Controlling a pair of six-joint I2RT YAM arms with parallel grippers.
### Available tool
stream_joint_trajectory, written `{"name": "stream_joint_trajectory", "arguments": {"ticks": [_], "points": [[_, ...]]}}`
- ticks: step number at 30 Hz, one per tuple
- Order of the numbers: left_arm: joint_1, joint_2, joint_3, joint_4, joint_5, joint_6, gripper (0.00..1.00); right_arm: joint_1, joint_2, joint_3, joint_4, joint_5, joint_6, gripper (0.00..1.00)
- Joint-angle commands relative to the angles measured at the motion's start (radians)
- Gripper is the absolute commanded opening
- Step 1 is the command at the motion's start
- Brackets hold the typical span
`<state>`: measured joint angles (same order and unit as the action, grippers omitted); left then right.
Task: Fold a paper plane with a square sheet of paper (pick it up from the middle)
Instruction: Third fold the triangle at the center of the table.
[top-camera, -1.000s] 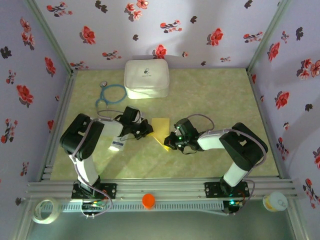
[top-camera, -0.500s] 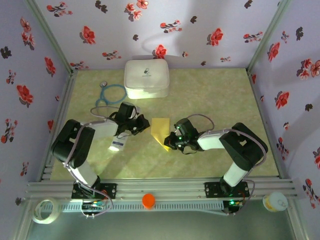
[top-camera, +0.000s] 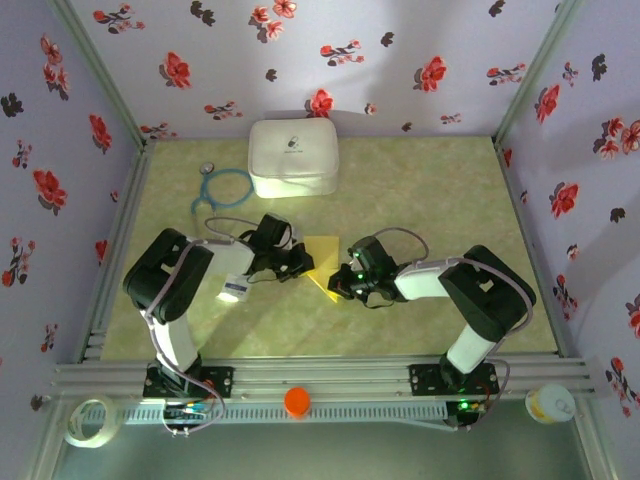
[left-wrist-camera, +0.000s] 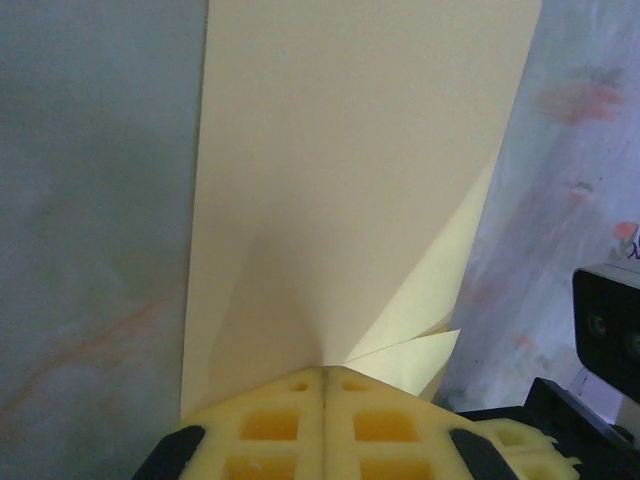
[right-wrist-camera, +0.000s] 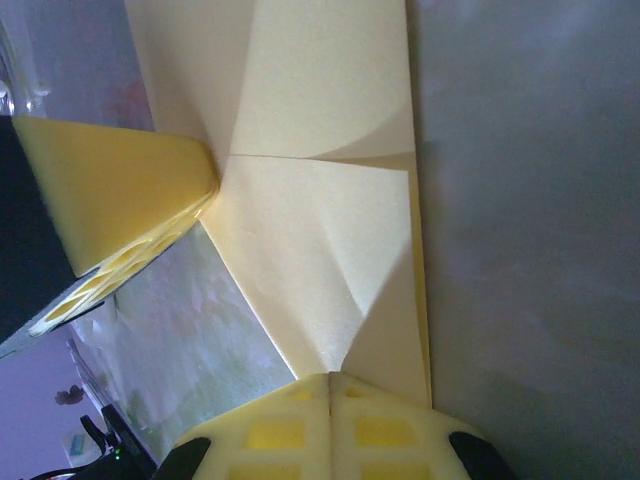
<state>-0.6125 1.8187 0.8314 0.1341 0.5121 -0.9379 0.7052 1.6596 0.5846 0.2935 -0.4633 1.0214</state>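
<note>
Two pincers met at one thin yellow paper sheet (top-camera: 322, 258), which lay about in the middle of the pale green marbled table (top-camera: 420, 200), between the two arms. No writing could be read anywhere. The white rounded case (top-camera: 292, 157) at the far side carried a small dark mark on its lid. The small white printed packet (top-camera: 233, 289) beside the left arm carried some dark print. Both were too small to make out.

The sheet was plain and matte, and it was not a flat square. In the right wrist view one flap lay folded over it, with a slanting fold on the left. The flap curved up a little instead of lying flat. In the left wrist view the sheet looked long, with a folded corner near the fingertips.

The left pincer (top-camera: 300, 262) was pressed together, with its tips at the left side of the sheet where the slanting fold began. Its yellow fingers (left-wrist-camera: 270, 425) had square hollows like a grid. The right pincer (top-camera: 338, 283) was also pressed together, with its tips at the near corner of the sheet. For both, I could not tell if the paper was nipped between the tips or only touched, because the tips covered that spot.

A blue tube loop (top-camera: 222, 190) with a small round end lay left of the case, well apart from the sheet.
</note>
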Motion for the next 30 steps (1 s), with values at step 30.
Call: {"name": "stream_joint_trajectory", "arguments": {"ticks": [30], "points": [[0.016, 0.087, 0.001, -0.063, -0.010, 0.039, 0.00, 0.030, -0.102, -0.064, -0.121, -0.043, -0.158, 0.07]]}}
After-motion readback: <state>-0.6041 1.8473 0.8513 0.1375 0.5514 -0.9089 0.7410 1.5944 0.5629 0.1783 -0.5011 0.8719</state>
